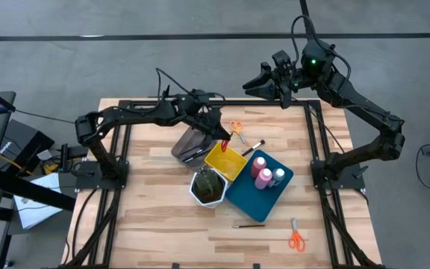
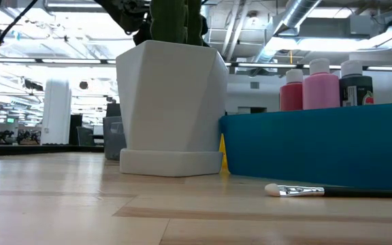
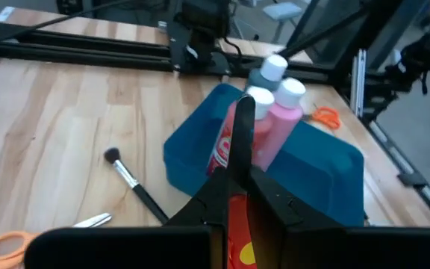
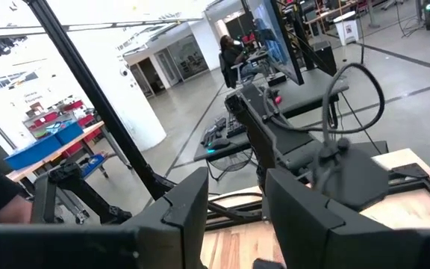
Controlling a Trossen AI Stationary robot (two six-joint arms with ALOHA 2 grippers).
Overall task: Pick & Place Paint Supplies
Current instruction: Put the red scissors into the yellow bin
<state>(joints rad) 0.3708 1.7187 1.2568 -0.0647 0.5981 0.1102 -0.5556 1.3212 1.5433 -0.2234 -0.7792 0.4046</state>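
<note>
Above the yellow tray (image 1: 225,160), the left gripper (image 1: 220,134) pinches a thin red item (image 3: 239,138). Just beside that tray sit the white hexagonal pot (image 1: 208,187) and the blue tray (image 1: 259,186) with two pink bottles (image 1: 262,172). Near the tray lie orange scissors (image 1: 237,131) and a brush (image 1: 253,148). The right gripper (image 1: 262,84), fingers parted, hangs beyond the table's far edge (image 1: 290,103).

White hexagonal pot (image 2: 172,109) left on worktop (image 2: 60,204); blue tray (image 2: 318,146) right, holding bottles (image 2: 322,85); brush (image 2: 339,191) lying near.
</note>
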